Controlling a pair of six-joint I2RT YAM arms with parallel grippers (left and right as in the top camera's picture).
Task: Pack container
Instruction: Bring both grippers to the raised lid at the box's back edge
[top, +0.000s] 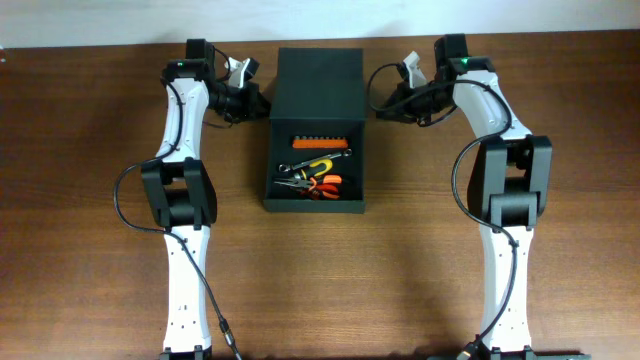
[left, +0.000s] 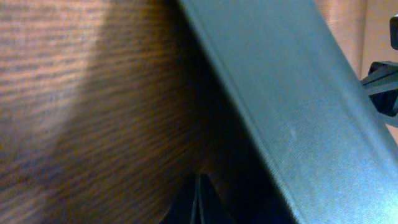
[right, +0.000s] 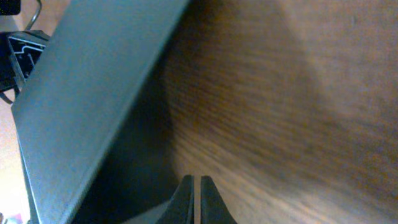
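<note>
At back-centre of the bench (top: 90, 250), the container (top: 316, 206) sits open, lid (top: 318, 85) raised, tools (top: 315, 175) inside. Left claw (top: 252, 100) and right claw (top: 386, 106) flank the lid, both clenched on nothing. Lid looks stiff, light and matte, so I'd push on its side edges rather than pinch.

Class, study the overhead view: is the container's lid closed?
No, the lid stands open, and hand tools show inside the container.

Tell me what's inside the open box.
Inside the box: an orange strip, a yellow-handled tool and orange-handled pliers. The raised lid hides the back; anything beneath the tools is covered.
</note>
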